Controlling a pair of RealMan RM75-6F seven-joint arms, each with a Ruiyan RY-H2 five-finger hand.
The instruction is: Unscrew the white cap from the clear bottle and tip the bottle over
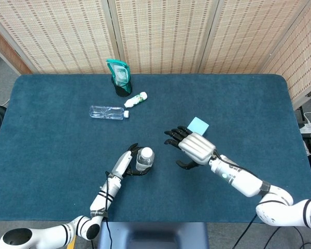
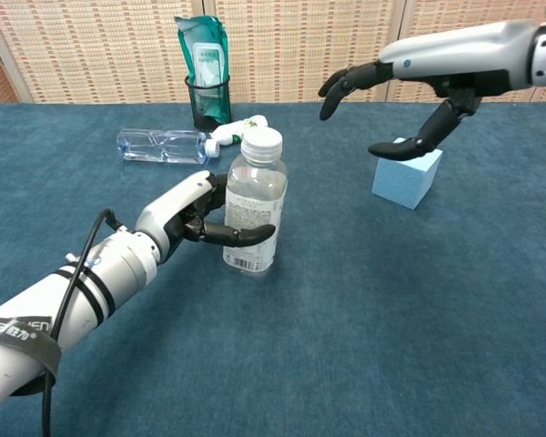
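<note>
The clear bottle (image 2: 253, 211) with its white cap (image 2: 262, 140) stands upright near the table's front; in the head view the clear bottle (image 1: 143, 160) shows from above. My left hand (image 2: 193, 217) grips its lower body from the left, fingers wrapped around the label; the left hand (image 1: 125, 163) also shows in the head view. My right hand (image 2: 409, 96) hovers open above the table to the right of the cap, fingers spread and pointing toward it, apart from it. In the head view the right hand (image 1: 191, 147) is a short way right of the bottle.
A light blue cube (image 2: 407, 173) sits right of the bottle, under the right hand. A second clear bottle (image 2: 161, 145) lies on its side at the back left, beside a small white bottle (image 2: 236, 130) and a black cup (image 2: 209, 100) holding a green pouch.
</note>
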